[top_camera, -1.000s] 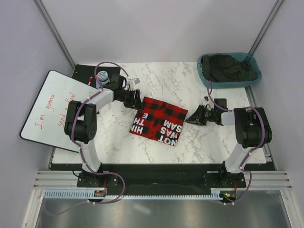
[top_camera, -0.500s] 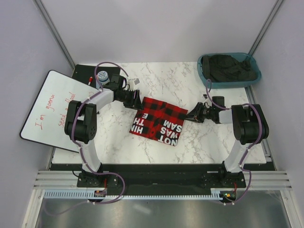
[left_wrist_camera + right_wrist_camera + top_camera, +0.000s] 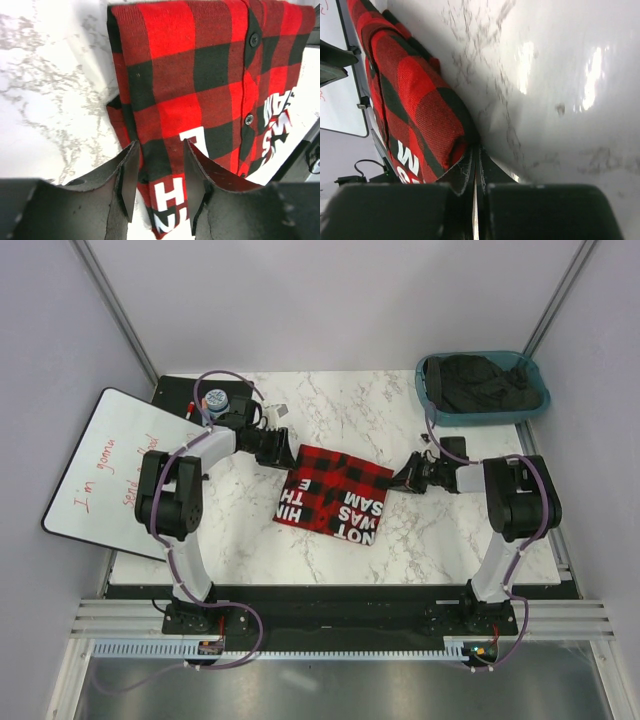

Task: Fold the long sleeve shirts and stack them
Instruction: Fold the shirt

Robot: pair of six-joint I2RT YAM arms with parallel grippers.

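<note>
The red-and-black check flannel shirt (image 3: 335,495) lies folded on the marble table, white letters facing up. My left gripper (image 3: 290,454) is open at the shirt's far left corner. In the left wrist view its gripper (image 3: 160,150) has its jaws straddling the shirt's folded edge (image 3: 200,75). My right gripper (image 3: 399,483) is shut, low on the table, with its tips against the shirt's right edge. In the right wrist view the gripper (image 3: 476,150) meets the rolled fold (image 3: 415,95), and no cloth shows between the jaws.
A teal bin (image 3: 530,410) holding dark clothes stands at the back right. A whiteboard (image 3: 110,475) with red writing overhangs the table's left side. A blue-capped jar (image 3: 215,400) and a red marker (image 3: 190,408) lie near the left arm.
My right gripper has moved left across the table until its tips touch the shirt's right edge. My left gripper has shifted only slightly at the far left corner.
</note>
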